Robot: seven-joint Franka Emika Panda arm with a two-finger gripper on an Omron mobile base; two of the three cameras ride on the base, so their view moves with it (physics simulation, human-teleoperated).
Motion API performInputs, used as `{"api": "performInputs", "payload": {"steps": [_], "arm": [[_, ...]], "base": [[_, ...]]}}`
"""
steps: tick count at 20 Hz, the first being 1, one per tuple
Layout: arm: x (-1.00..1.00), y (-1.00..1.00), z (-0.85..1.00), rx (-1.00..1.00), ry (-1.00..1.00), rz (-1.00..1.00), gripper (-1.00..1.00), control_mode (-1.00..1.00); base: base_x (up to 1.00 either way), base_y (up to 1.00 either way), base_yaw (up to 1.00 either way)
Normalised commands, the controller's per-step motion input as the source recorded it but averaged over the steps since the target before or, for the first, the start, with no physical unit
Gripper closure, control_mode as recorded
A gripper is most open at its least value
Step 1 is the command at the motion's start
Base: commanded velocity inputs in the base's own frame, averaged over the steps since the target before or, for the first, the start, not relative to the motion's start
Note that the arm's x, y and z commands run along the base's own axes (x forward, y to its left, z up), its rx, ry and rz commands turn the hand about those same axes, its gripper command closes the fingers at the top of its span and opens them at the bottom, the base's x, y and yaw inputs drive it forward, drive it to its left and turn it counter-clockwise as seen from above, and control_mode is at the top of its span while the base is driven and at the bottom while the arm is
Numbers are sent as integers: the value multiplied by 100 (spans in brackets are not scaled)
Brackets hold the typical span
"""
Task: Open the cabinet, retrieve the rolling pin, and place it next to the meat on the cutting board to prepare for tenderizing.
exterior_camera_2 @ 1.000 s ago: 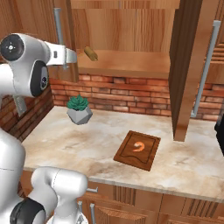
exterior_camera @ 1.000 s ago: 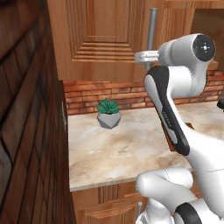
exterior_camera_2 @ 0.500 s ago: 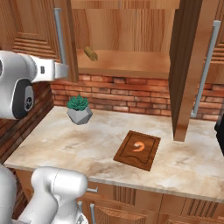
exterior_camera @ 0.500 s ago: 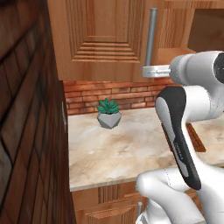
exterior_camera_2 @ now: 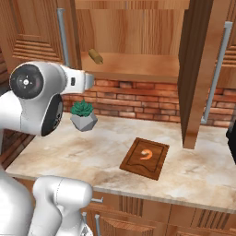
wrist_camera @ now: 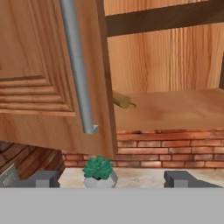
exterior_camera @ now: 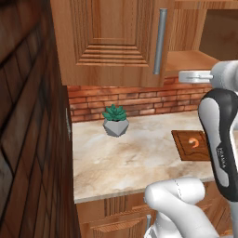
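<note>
Cabinet (exterior_camera_2: pixel 133 41) doors stood open in the right base view, the left door's (wrist_camera: pixel 48 74) grey bar handle (wrist_camera: pixel 78 65) hanging close in front of the hand camera. Compared with a second earlier, the arm had drawn back from that handle toward the base. The gripper (wrist_camera: pixel 114 179) had gone from closed to wide apart, its dark fingertips (wrist_camera: pixel 181 178) holding nothing. To the right of the door, the rolling pin (exterior_camera_2: pixel 96 56) lay on the plank shelf, unmoved, one end peeking past the door edge in the hand view. Below, the potted succulent (exterior_camera_2: pixel 83 115) sat on the marbled countertop (exterior_camera_2: pixel 69 152). Farther right, the cutting board (exterior_camera_2: pixel 145 157) carried the meat (exterior_camera_2: pixel 147 154), both unchanged.
</note>
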Motion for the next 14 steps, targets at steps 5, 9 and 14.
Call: {"api": "performInputs", "payload": {"steps": [5,9,14], "arm": [[3,-42,0,5,5,0,-100,-100],[22,-14,5,6,12,0,-100,-100],[28,-21,11,6,13,-1,-100,-100]], "base": [[0,0,0],[0,0,0],[0,0,0]]}}
